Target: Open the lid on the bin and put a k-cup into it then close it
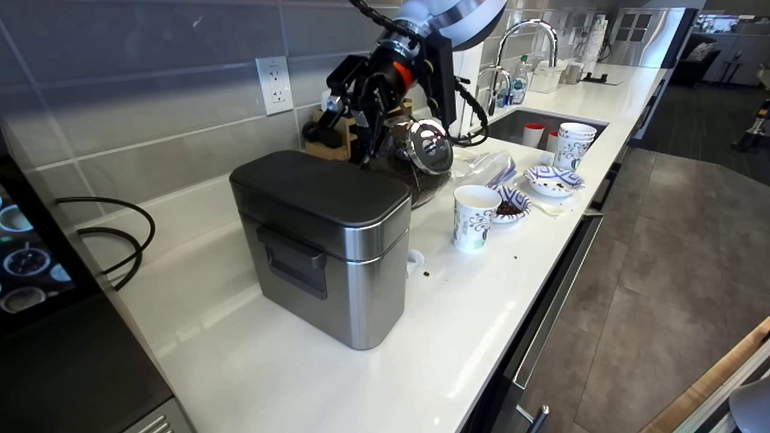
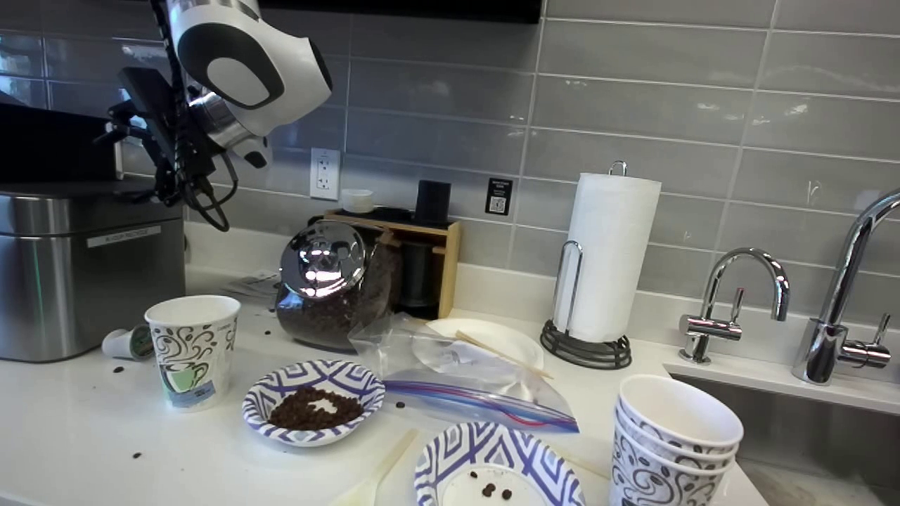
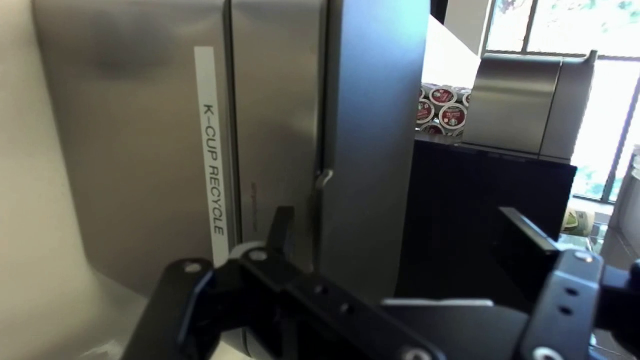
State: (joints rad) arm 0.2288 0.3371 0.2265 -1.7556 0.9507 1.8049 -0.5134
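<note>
Steel bin [image 1: 355, 288], lid [image 1: 319, 186] down, stands just ahead of the pincer [image 3: 406, 225], jaws apart.

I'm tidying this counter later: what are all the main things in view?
Bin: one, steel, on counter
Lid: one, dark grey, shut on bin
K-cup: one, white, beside bin
Pods: several, red-labelled, beyond bin
Paper cup: one, white patterned, near K-cup
Paper cup stack: one, white patterned, beside sink
Other cups: two, red and white, inside sink
Paper bowls: two, blue patterned, on counter
Organizer: one, wood-toned, against wall
Glass jar: one, clear, before organizer
Zip bag: one, clear, behind bowls
Paper towel roll: at least one, white, beside sink
Faucets: two, chrome, at sink
Screened appliance: one, black, near bin
Robot arm: one, mostly white, over counter
End effector: one, black, open near lid
</note>
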